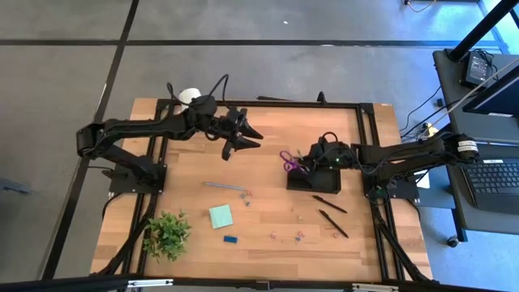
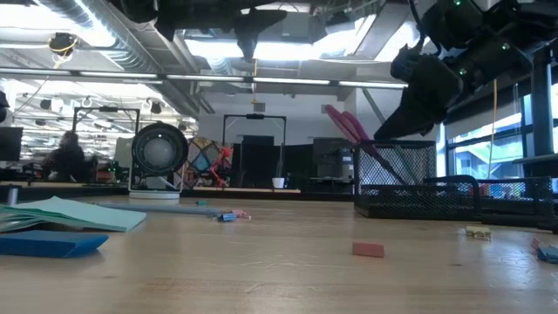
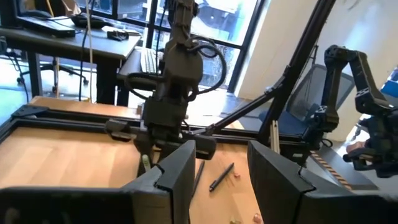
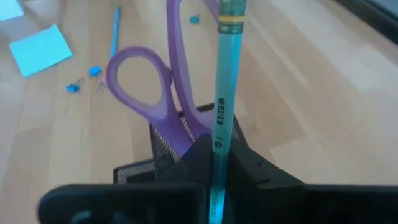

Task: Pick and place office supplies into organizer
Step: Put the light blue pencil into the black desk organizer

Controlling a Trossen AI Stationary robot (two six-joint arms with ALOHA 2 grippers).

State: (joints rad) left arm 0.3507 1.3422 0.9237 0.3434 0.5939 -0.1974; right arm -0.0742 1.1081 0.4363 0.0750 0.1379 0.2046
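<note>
pencil (image 4: 225, 93) thin, grey-green, upright, pinched in right tool (image 4: 219, 163) over black mesh organizer (image 4: 163, 155).

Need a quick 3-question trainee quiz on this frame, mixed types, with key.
1. True or false: the scissors already stand in the organizer.
2. What does the right gripper hold: A) notepad B) pencil C) clip?
3. Fill in: the left gripper hangs open above the table, holding ____.

Key: 1 true, purple handles stick up from the tall compartment. 2 B, the pencil is pinched over the organizer. 3 nothing.
</note>
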